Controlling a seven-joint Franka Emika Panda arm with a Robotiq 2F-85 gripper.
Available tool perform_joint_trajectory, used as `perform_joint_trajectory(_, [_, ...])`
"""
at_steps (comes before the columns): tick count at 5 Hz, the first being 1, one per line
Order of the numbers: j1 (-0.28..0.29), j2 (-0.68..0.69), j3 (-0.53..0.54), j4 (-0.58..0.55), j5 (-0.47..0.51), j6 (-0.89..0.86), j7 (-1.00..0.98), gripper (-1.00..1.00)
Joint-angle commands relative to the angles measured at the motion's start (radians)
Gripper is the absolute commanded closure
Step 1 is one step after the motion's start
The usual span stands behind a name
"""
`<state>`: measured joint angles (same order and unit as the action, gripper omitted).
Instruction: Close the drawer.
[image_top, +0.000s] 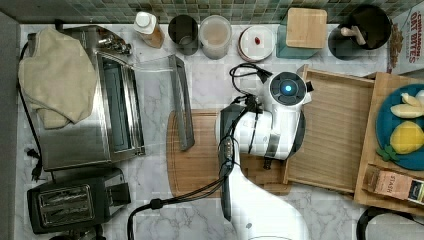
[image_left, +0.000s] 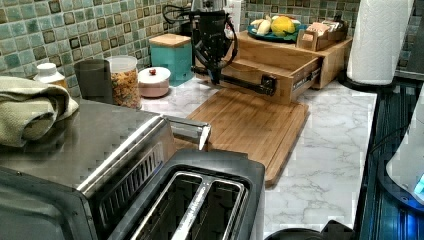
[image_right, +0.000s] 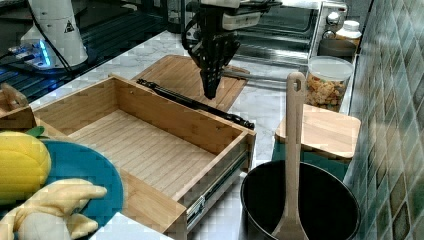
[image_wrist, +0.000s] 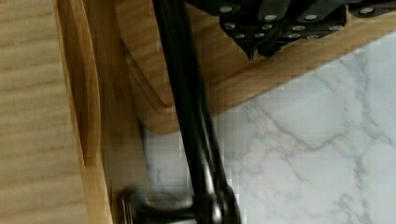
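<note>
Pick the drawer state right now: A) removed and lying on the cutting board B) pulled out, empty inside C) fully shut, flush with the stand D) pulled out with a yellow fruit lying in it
B: the wide, shallow light-wood drawer stands pulled out from its wooden stand, its striped base bare, with the black gripper just outside its black bar handle.

A marble counter (image_top: 200, 80) carries a cutting board (image_top: 195, 160), toaster (image_top: 75, 205) and oven (image_top: 105, 100).
</note>
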<state>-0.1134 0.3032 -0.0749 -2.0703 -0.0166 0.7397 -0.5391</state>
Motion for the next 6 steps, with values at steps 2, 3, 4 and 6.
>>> perform_joint_trajectory(2, [-0.041, -0.004, -0.008, -0.069, -0.003, 0.194, -0.144, 1.0])
perform_joint_trajectory(3, [-0.037, -0.003, -0.026, -0.046, -0.034, 0.137, -0.153, 1.0])
perform_joint_trajectory(4, [-0.044, -0.008, -0.043, -0.025, -0.075, 0.096, -0.184, 1.0])
perform_joint_trajectory(6, [-0.19, -0.028, -0.018, -0.027, -0.127, 0.133, -0.347, 1.0])
